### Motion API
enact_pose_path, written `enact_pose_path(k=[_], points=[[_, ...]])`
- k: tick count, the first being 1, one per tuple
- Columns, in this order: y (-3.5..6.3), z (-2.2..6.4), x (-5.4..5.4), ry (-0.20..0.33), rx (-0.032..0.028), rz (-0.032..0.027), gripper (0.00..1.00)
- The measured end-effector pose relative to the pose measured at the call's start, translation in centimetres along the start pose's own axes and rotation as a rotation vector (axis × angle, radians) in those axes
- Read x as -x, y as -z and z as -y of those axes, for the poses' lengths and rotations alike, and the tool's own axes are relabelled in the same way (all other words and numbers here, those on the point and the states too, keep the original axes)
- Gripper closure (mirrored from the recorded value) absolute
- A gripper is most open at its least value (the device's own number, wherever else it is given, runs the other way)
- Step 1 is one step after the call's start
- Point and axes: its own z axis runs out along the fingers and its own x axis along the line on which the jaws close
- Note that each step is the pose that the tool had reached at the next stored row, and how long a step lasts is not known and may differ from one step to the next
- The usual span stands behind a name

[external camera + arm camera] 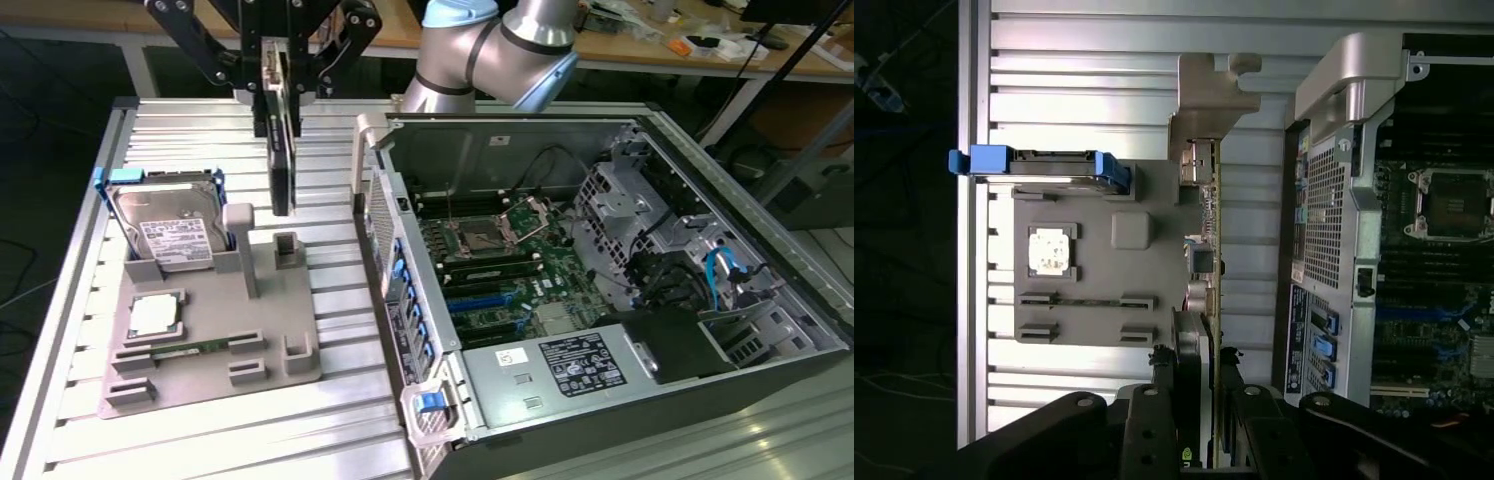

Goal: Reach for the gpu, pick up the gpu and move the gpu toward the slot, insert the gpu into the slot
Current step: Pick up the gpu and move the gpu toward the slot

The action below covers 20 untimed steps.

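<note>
Tool (278, 85) part-open, tight on upright gpu (282, 165)

A hard drive (167, 232) in a blue bracket leans at the far end of a grey holder (200, 378). Nearer the camera, a square processor chip (156, 315) and a narrow memory stick (187, 350) lie in the holder. It rests on a slatted metal table (200, 430), just beside an open computer case (507, 140) on the exterior view's right.

- A robotics lab is showing: a robot arm (501, 45) is reaching over a slotted aluminium table (334, 420).
- An opened computer case (467, 150) is lying there, motherboard (507, 260) exposed.
- Cluttered workbenches (667, 55) are standing behind.
</note>
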Motion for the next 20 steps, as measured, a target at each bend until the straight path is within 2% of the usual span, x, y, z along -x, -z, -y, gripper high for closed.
enact_pose_path(k=[20], points=[[-0.03,0.15,4.4,0.002,0.0000,0.0000,0.73]])
